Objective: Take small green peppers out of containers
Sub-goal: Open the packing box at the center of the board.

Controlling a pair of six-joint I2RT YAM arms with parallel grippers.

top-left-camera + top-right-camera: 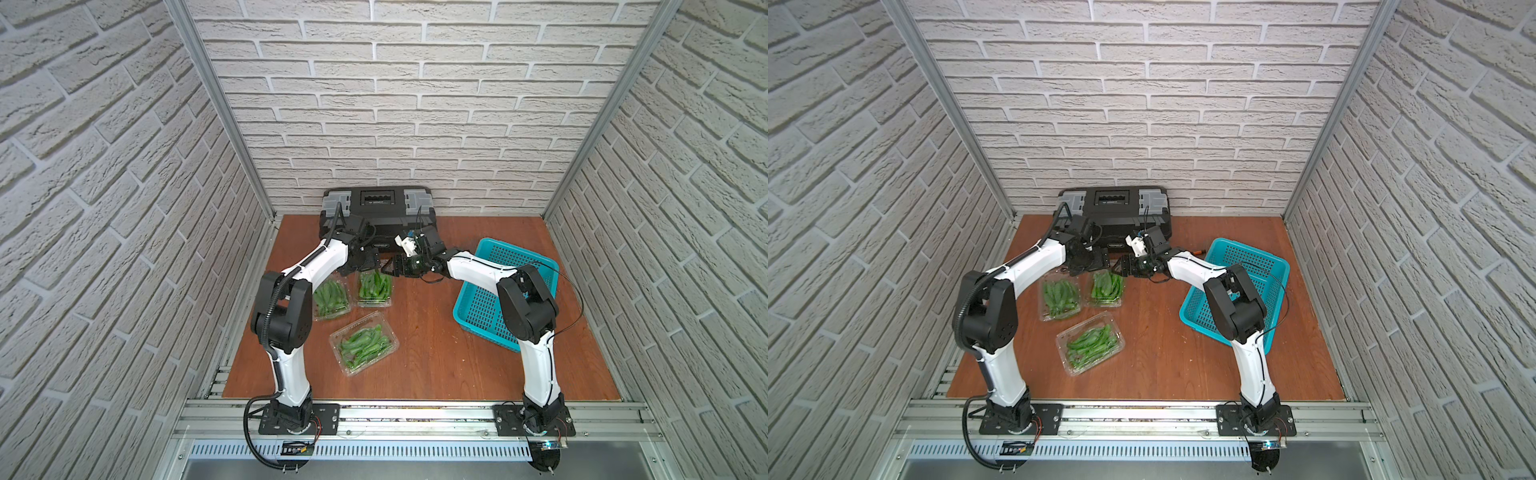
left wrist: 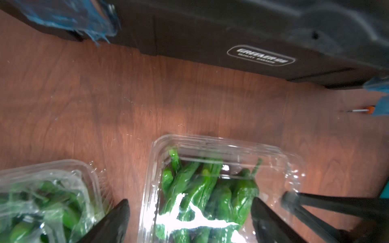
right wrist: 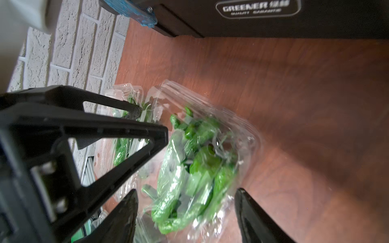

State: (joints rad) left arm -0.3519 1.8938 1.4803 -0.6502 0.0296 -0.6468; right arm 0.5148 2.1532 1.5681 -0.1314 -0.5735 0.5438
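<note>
**Location:** small green peppers all inside three containers, lids apparently shut, at 7, 9 and 10 o'clock on surface. Teal basket at 3 o'clock.

**Pincers:** left pincer spread, astride 10 o'clock container. Right pincer spread, facing same box from 3 o'clock side. Neither pinching anything.

**Judged step:** opening that lid.

**Advice:**
- Pin base rim with one pincer; catch lid lip with other.
- Hinge side not discernible; confirm first.
- Peel slowly: thin plastic flexes, box may skid or tip.
</note>
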